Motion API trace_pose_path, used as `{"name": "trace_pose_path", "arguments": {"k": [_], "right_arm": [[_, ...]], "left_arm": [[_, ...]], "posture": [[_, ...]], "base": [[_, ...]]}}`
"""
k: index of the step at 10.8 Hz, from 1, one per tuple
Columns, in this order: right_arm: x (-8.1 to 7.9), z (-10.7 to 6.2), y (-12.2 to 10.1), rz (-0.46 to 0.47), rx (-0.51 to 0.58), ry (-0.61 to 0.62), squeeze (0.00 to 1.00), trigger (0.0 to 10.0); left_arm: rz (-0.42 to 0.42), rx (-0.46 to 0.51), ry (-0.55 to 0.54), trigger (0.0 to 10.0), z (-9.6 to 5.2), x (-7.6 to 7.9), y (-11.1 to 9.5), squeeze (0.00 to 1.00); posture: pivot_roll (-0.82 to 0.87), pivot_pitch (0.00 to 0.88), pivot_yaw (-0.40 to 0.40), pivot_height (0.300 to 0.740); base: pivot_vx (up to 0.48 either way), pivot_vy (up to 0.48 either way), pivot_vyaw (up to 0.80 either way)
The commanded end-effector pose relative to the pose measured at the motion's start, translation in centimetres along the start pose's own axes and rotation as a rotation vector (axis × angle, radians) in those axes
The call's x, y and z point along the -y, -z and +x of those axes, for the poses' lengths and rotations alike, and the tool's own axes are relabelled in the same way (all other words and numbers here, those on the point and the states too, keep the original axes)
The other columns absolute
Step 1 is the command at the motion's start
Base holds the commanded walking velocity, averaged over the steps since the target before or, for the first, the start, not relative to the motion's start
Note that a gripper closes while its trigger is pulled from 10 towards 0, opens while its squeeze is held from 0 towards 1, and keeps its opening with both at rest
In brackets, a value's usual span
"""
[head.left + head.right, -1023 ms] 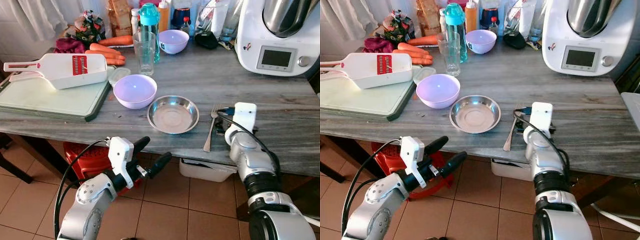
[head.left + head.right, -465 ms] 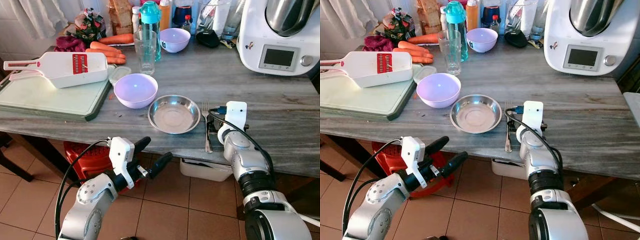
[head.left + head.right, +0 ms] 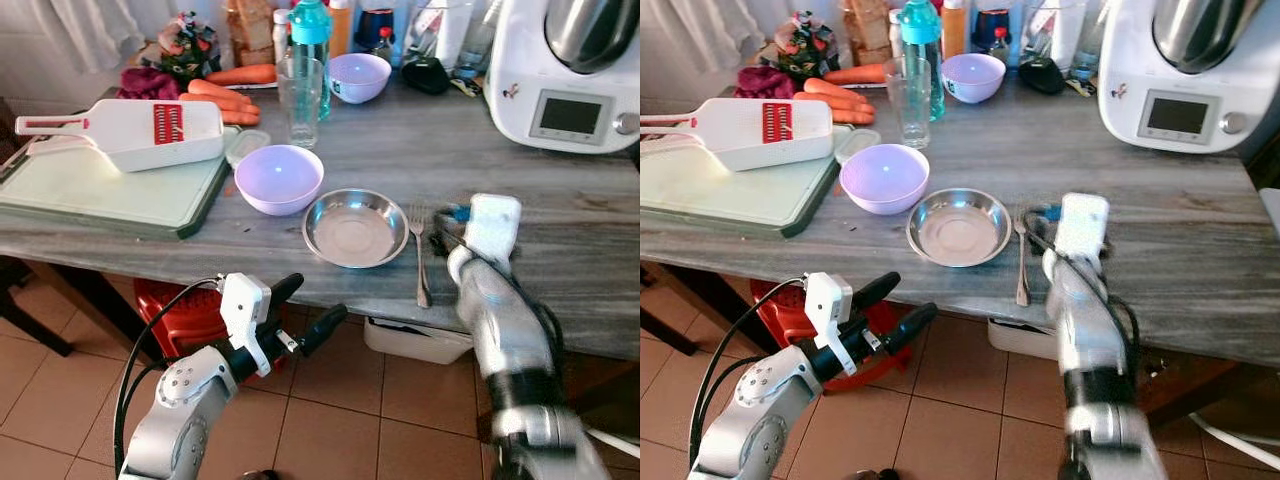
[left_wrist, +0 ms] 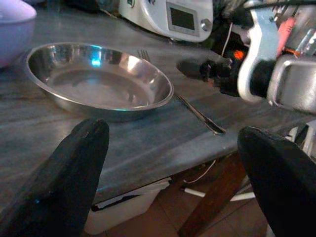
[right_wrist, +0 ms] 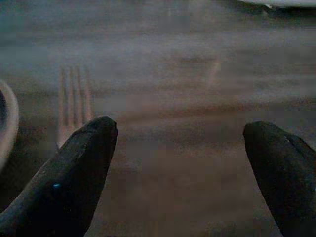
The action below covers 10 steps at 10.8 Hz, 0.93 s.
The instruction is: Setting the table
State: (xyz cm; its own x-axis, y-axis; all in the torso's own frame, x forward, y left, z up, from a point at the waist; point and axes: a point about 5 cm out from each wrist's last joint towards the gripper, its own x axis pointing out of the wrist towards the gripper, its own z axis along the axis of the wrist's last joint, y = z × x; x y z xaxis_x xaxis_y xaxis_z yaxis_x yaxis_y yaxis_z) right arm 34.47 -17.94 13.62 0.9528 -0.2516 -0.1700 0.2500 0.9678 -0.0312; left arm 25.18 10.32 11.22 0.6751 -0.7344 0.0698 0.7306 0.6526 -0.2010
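Observation:
A round steel plate (image 3: 352,227) lies near the front edge of the grey table (image 3: 560,260). A fork (image 3: 420,255) lies free just right of it, tines away from me, and shows beside one finger in the right wrist view as the fork (image 5: 74,98). My right gripper (image 5: 180,131) is open over bare tabletop right of the fork, holding nothing; its white wrist housing (image 3: 490,225) hides the fingers from above. A lilac bowl (image 3: 279,178) sits left of the plate. My left gripper (image 3: 315,300) is open just in front of the table edge, facing the plate (image 4: 98,81).
A green cutting board (image 3: 100,200) with a white slicer (image 3: 140,130) fills the table's left. A glass (image 3: 300,90), teal bottle, carrots (image 3: 225,95) and second lilac bowl (image 3: 358,76) stand behind. A white kitchen machine (image 3: 570,70) is back right. A red stool (image 3: 180,305) and white box (image 3: 415,340) sit underneath.
The fork went from slanted to lying straight beside the plate. My right gripper has come off it and shifted right, blurred by motion. The left arm has not moved.

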Motion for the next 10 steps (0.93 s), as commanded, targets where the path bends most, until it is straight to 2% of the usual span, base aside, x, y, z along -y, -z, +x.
{"name": "trace_pose_path", "arguments": {"k": [1,2,3,4,6,8,10], "right_arm": [[0.2,-0.5,-0.5,-0.008,0.017,0.028,0.05,10.0],[0.6,-2.2,-0.5,-0.03,0.065,0.067,0.05,10.0],[0.7,-2.9,-0.6,-0.029,0.105,0.065,0.0,10.0],[0.8,-3.9,-0.5,-0.005,0.142,0.045,0.0,10.0],[0.9,-5.7,-0.4,-0.053,0.207,-0.024,0.0,10.0],[1.2,-7.2,0.3,-0.052,0.216,-0.053,0.0,10.0],[1.4,-8.3,0.1,-0.043,0.285,-0.106,0.0,10.0]], "left_arm": [[0.012,-0.002,-0.001,10.0,0.1,-0.1,0.0,0.0],[0.018,0.002,-0.007,10.0,0.3,-0.3,-0.1,0.0],[0.027,0.004,-0.028,10.0,0.4,-0.6,-0.2,0.0],[0.045,0.006,-0.074,10.0,0.6,-1.1,-0.4,0.0],[0.095,0.008,-0.212,10.0,0.8,-2.4,-0.7,0.0],[0.169,0.033,-0.4,10.0,0.8,-4.4,-1.2,0.0],[0.243,0.071,-0.545,10.0,0.3,-5.6,-1.8,0.0]], "posture": [[0.04,0.099,0.02,0.74],[0.04,0.091,0.02,0.74],[0.04,0.084,0.019,0.74],[0.04,0.075,0.019,0.74],[0.04,0.054,0.014,0.74],[0.03,0.04,0.009,0.74],[0.02,0.025,0.005,0.74]], "base": [[0.0,0.0,0.0],[0.0,0.0,0.0],[0.0,0.0,0.0],[0.0,0.0,0.0],[0.0,0.0,0.0],[0.0,0.0,0.0],[0.0,0.0,0.0]]}}
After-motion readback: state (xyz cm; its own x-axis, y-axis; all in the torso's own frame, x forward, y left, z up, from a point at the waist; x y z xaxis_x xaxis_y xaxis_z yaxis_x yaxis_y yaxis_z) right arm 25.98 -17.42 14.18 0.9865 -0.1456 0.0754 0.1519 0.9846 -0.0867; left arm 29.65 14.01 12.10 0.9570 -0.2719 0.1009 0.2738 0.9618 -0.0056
